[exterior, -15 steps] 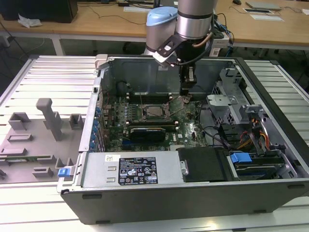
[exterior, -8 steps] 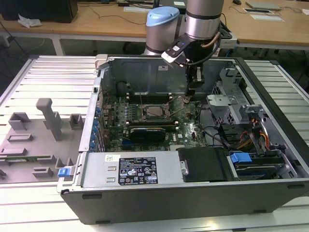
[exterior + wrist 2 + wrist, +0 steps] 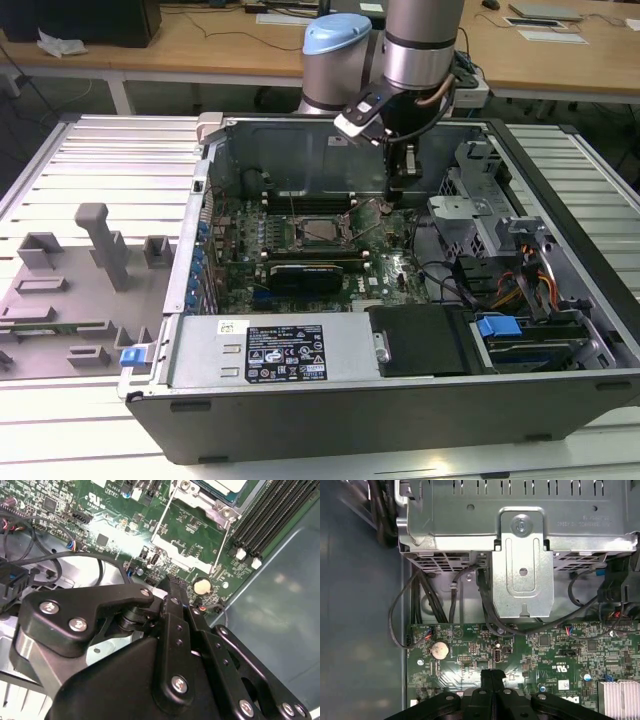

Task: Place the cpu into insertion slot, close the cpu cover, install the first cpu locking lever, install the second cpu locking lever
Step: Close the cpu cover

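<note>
**Gripper [image 3: 170,584] shut tight, holding nothing**

Black and big in both wrist views, the gripper has its two fingers pressed together with nothing seen between them. Its tips hang low over the green board [image 3: 470,645], near a round coin battery [image 3: 202,585].

The cpu [image 3: 322,231] sits in its socket in the middle of the board. The cpu cover [image 3: 205,505] seems to lie flat around it. Long memory slots [image 3: 270,515] run just beside the socket. A long black card [image 3: 305,272] lies near it too. All of this is inside an open computer case [image 3: 400,420] on a slatted table [image 3: 110,150].
</note>
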Motion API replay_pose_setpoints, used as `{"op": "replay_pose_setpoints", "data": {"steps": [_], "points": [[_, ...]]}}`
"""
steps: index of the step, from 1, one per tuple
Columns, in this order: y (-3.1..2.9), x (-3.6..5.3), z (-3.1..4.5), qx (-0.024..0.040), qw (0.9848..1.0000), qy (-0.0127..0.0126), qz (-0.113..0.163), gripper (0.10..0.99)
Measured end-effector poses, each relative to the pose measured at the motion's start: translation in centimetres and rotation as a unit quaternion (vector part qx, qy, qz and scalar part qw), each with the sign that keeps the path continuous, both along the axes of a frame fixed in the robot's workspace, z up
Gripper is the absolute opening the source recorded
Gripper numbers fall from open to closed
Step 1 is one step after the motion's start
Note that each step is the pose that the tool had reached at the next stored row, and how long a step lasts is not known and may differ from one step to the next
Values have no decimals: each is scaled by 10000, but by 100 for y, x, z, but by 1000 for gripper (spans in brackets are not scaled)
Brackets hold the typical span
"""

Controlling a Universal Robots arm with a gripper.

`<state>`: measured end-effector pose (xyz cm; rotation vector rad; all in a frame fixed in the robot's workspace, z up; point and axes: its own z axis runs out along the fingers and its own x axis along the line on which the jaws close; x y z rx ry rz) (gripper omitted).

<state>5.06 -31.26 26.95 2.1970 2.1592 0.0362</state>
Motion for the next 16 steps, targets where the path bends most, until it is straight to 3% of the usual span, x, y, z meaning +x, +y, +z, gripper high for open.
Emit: {"op": "replay_pose_setpoints", "data": {"steps": [5, 10, 16], "points": [[0, 10, -42, 0, 10000, 6, 1, 106], [0, 19, -189, 0, 10000, 12, 0, 106], [-1, 20, -291, -1, 10000, 18, 0, 106]]}}
